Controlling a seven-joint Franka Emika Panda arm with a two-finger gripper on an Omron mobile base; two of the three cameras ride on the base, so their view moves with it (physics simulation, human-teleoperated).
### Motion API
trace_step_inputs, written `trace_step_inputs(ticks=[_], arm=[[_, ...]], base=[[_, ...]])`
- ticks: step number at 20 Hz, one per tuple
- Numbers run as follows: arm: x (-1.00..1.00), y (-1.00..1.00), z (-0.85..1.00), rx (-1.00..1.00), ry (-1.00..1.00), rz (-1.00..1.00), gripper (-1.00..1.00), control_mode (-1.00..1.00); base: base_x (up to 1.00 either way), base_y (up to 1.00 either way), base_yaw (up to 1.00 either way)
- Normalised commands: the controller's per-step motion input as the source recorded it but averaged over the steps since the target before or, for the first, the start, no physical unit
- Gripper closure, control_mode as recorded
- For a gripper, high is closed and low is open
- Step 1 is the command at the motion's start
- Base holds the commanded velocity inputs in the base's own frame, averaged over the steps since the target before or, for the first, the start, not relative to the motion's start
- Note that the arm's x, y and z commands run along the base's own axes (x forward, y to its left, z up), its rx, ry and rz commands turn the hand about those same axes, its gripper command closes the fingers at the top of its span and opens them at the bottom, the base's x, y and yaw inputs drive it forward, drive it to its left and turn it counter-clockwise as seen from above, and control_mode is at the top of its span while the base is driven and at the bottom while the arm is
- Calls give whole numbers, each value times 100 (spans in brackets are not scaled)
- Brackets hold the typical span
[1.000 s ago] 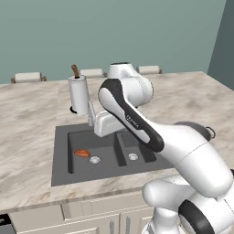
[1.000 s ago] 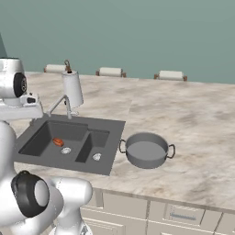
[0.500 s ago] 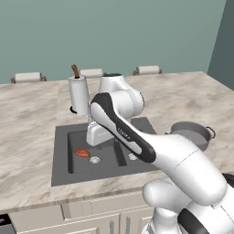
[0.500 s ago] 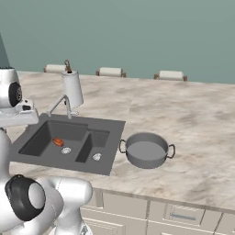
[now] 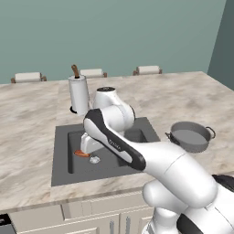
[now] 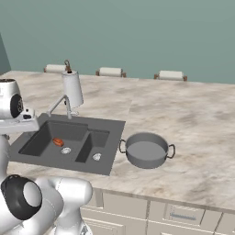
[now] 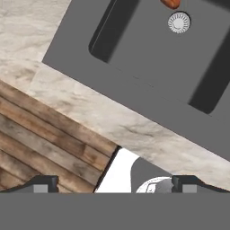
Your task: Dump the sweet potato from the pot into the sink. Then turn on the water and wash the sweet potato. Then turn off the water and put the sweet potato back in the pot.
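Already the first stage appears complete: we see the sweet potato (image 6: 58, 142) lying on the floor of the larger left basin of the sink (image 6: 108, 146), just beside the round drain (image 6: 66, 150), while the pot (image 6: 147, 150) stands upright and empty on the marble surface (image 6: 193, 124) just right of the sink. From the hand view we judge the gripper (image 7: 115, 184) to be spread wide and holding nothing, poised above the near edge of the sink. No stream is visible at the faucet (image 6: 58, 103), so whether washing has taken place cannot be told. Certainly outstanding, in our reading, is returning the sweet potato to the pot; a paper-towel roll (image 6: 72, 88) stands behind the sink.
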Motion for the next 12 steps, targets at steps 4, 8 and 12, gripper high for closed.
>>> trace_step_inputs(ticks=[4,8,12], arm=[[51,9,-35,0,-1,-8,-100,-100],[49,11,-36,-1,0,-9,-100,-100],[48,16,-39,-1,0,-10,-100,-100]], base=[[0,0,0],[0,0,0],[0,0,0]])
